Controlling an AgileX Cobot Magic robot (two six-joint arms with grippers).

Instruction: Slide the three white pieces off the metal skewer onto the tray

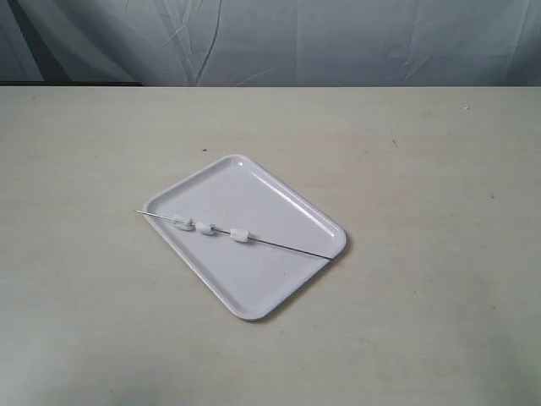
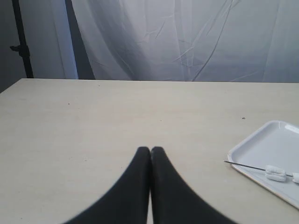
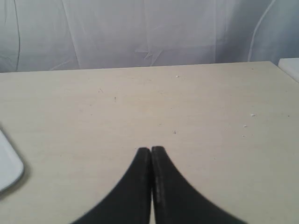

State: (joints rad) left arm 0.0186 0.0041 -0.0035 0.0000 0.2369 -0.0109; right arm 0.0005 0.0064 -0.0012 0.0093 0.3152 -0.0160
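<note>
A white tray [image 1: 262, 194] lies turned at an angle in the middle of the table. Across it rests the thin metal skewer [image 1: 287, 247], both ends overhanging the rim. Three white pieces [image 1: 208, 227] are threaded on its left half. The left wrist view catches the tray's corner [image 2: 261, 147], the skewer tip [image 2: 243, 165] and one white piece [image 2: 275, 173] and part of a second. My left gripper [image 2: 150, 149] is shut and empty, well to the side of the tray. My right gripper [image 3: 151, 149] is shut and empty too, with a tray corner [image 3: 9, 170] off to one side. Neither gripper shows in the exterior view.
The beige tabletop [image 1: 423, 152] stretches around the tray. A wrinkled pale curtain [image 1: 338, 42] hangs behind the table's far edge. A dark stand [image 2: 21, 42] is at the back in the left wrist view.
</note>
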